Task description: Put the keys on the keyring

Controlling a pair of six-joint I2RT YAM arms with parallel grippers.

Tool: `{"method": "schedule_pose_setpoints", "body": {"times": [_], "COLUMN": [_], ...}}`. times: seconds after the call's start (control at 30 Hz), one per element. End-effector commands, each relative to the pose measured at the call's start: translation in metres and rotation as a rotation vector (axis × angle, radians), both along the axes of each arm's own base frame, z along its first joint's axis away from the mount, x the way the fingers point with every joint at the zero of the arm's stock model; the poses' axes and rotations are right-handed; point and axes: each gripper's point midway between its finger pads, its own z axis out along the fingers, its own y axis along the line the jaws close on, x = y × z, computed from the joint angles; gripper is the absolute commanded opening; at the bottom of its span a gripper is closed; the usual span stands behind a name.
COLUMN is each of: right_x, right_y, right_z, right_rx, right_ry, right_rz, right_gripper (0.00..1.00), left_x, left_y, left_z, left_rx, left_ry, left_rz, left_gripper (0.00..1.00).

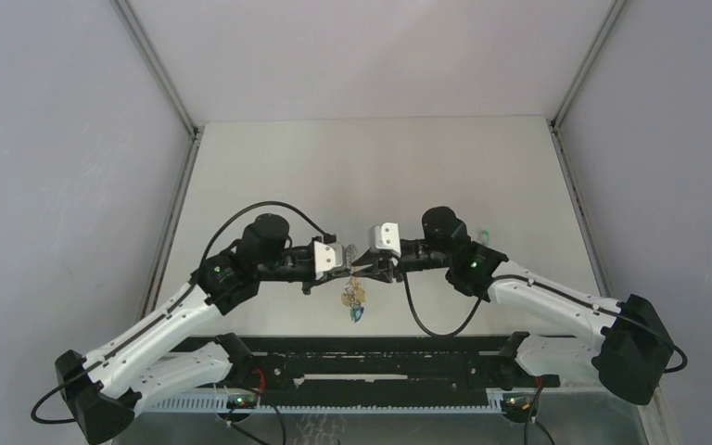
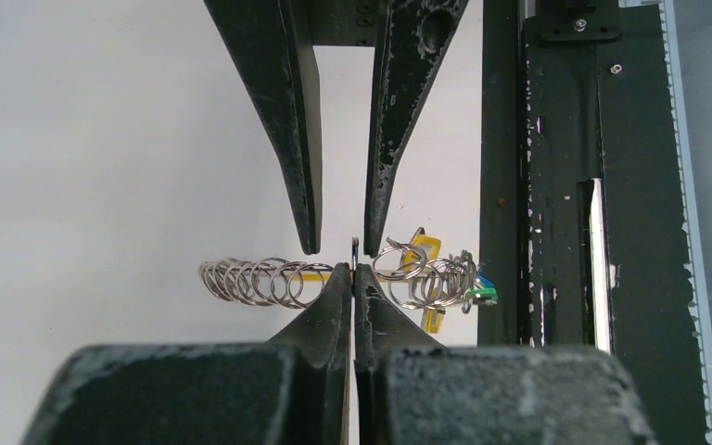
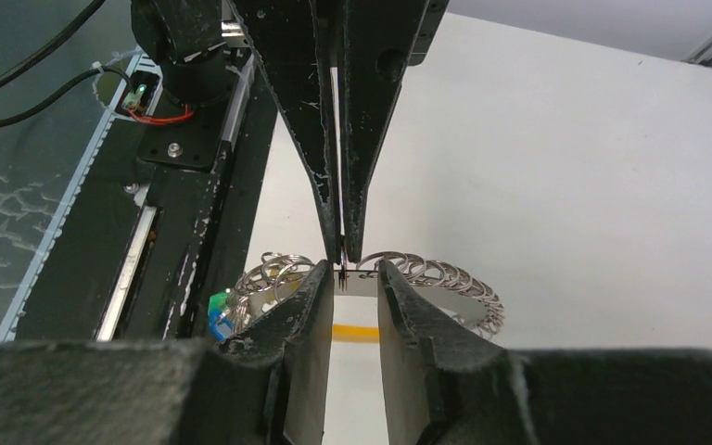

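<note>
**Two grippers meet tip to tip at the keyring, mid-table**

The left gripper [image 2: 353, 271] is clenched on a thin sliver of metal at the middle of the keyring [image 2: 260, 281]; I cannot tell whether that sliver is a key blade or part of the ring. The ring's coils run near to far, crosswise to both grippers, which face each other along the left-right line, so neither arm is the nearer. The right gripper [image 3: 354, 278] is released, one finger on the near side of the pinched sliver and one on the far side. The keys [image 2: 484, 292], with green and blue heads, bunch at the near end of the coils beside the yellow band [image 2: 424, 252]. The next move likely turns on the right jaws closing squarely on that sliver.
</note>
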Motion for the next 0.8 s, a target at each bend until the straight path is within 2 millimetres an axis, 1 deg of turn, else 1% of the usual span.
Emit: {"method": "schedule_pose_setpoints", "body": {"times": [0.0,0.33,0.37,0.47,0.53,0.67,0.77], "right_x": [0.004,0.006,0.006,0.006,0.006,0.008,0.009], "right_y": [0.007,0.011,0.012,0.012,0.012,0.009,0.004], "right_z": [0.015,0.011,0.012,0.014,0.017,0.027,0.038], "right_rx": [0.012,-0.012,-0.012,-0.003,0.003,0.038,0.089], "right_ry": [-0.057,-0.063,-0.064,-0.067,-0.070,-0.067,-0.057], "right_rz": [-0.004,-0.007,-0.008,-0.008,-0.014,-0.018,-0.016], "right_gripper": [0.23,0.14,0.13,0.00,0.00,0.00,0.00], "left_x": [0.007,0.005,0.005,0.004,0.004,0.005,0.005], "left_y": [-0.009,-0.010,-0.010,-0.010,-0.010,-0.005,-0.001], "left_z": [0.048,0.050,0.050,0.051,0.051,0.053,0.055], "left_rx": [-0.110,-0.120,-0.120,-0.121,-0.122,-0.136,-0.162], "left_ry": [-0.072,-0.058,-0.057,-0.056,-0.061,-0.090,-0.115], "left_rz": [0.001,-0.003,-0.003,-0.005,-0.008,-0.001,0.002], "left_gripper": [0.00,0.00,0.00,0.00,0.01,0.16,0.25]}}
